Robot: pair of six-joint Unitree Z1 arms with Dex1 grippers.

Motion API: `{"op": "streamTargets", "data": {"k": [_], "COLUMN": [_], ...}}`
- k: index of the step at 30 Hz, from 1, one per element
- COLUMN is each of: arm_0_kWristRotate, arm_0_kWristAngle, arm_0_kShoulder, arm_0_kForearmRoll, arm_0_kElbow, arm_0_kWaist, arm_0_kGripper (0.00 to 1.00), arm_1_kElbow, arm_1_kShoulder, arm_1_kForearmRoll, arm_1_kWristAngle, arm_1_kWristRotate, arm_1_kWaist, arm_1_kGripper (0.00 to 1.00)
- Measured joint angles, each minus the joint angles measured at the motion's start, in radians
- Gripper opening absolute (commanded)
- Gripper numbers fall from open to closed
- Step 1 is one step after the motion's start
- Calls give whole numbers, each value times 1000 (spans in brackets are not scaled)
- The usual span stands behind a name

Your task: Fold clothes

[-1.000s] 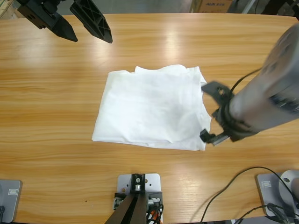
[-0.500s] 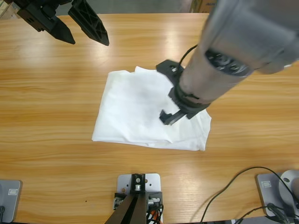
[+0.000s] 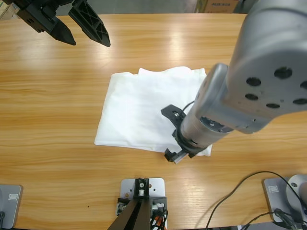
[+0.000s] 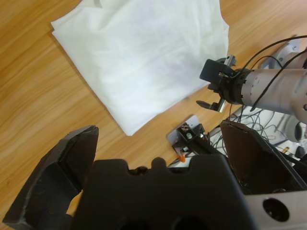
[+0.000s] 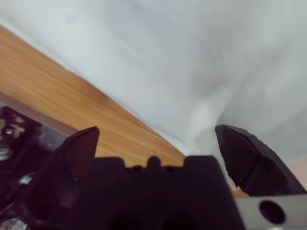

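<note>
Fabric of the T-shirt [image 3: 148, 112] looks thin and limp, so my right gripper [image 5: 158, 136], jaws apart, should pinch its near-edge hem.

Long wooden table [image 3: 57, 110] (glossy, pale-grained) with a folded white T-shirt [image 3: 144, 110] flat near its middle.

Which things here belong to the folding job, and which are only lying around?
Belongs to the job:
- white T-shirt, folded on the table
- right gripper, open at the shirt's near edge
- left gripper, open, off to the far corner

Only around:
- wooden table
- cardboard box behind the table
</note>
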Motion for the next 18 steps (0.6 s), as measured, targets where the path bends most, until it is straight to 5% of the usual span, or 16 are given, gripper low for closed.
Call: {"op": "streamTargets", "data": {"k": [11,18], "arm_0_kWristRotate": [2,-4], "arm_0_kWristAngle": [0,-54], "arm_0_kShoulder": [0,-11], "arm_0_kForearmRoll": [0,0], "arm_0_kElbow": [0,1], "arm_0_kWaist": [0,25], "arm_0_kGripper": [996,996], "arm_1_kElbow": [72,-144], "arm_1_kShoulder": [-58,-162], "arm_1_kForearmRoll": [-8,271], "arm_1_kWristAngle": [-12,-110], "arm_1_kWristRotate": [42,-34], "arm_1_kWaist": [3,3], "arm_1_kGripper": [984,991]}}
